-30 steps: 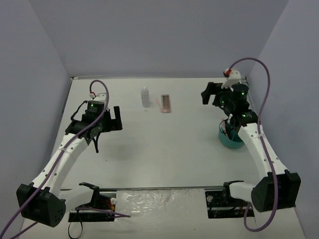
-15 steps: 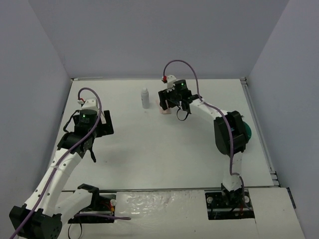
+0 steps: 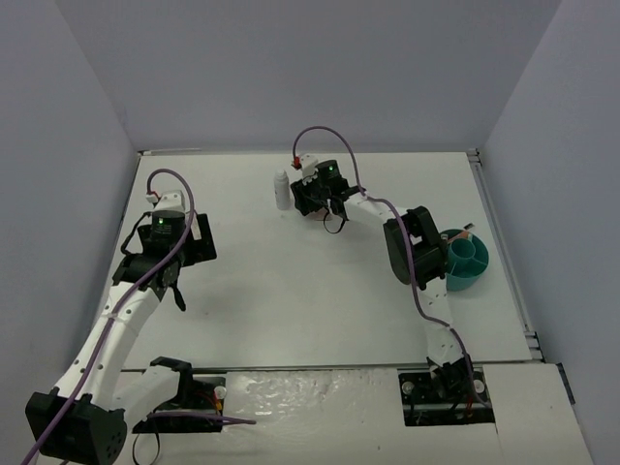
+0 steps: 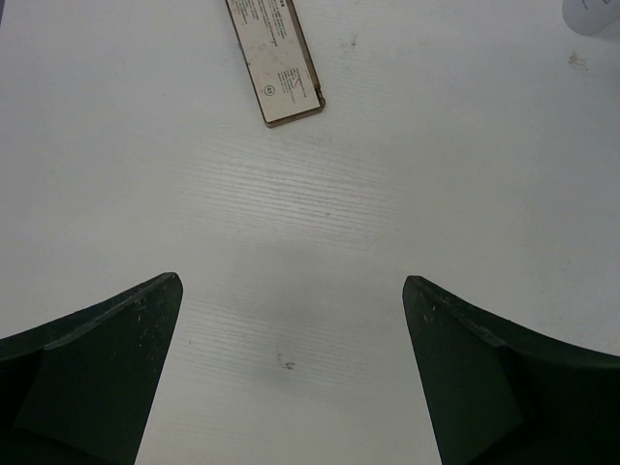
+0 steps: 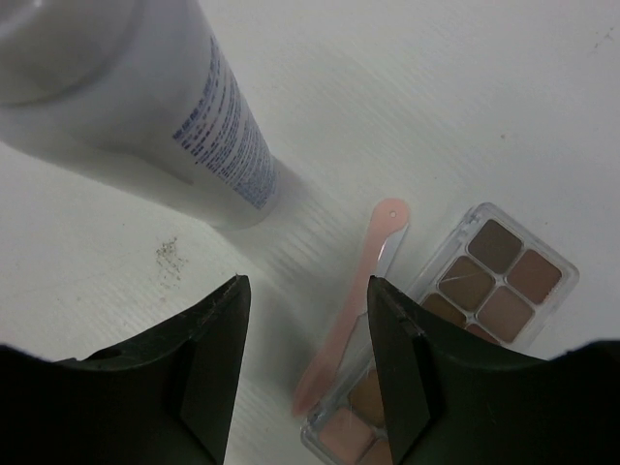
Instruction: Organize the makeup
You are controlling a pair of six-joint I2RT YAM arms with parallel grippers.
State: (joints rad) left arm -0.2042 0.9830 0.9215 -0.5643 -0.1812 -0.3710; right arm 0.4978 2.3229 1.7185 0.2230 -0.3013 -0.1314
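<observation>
Right gripper [image 5: 305,289], jaws apart, beside the upright white bottle [image 5: 194,116], above the pink applicator stick [image 5: 371,254] and eyeshadow palette [image 5: 499,281]. Left gripper [image 4: 291,283], jaws apart and empty, near the second palette [image 4: 279,60], which lies label side up on the table [image 4: 455,165].

White bench [image 3: 291,300]. A whitish bottle [image 5: 145,107] carries lines of small blue print. Beside it are a pale pink stick [image 5: 354,300] and a clear-cased palette [image 5: 489,276] of brown and pink squares. The second palette [image 4: 278,63] shows a beige back edged in brown. The tub [image 3: 467,263] is teal. The left gripper [image 4: 291,291] and right gripper [image 5: 305,286] are black.
</observation>
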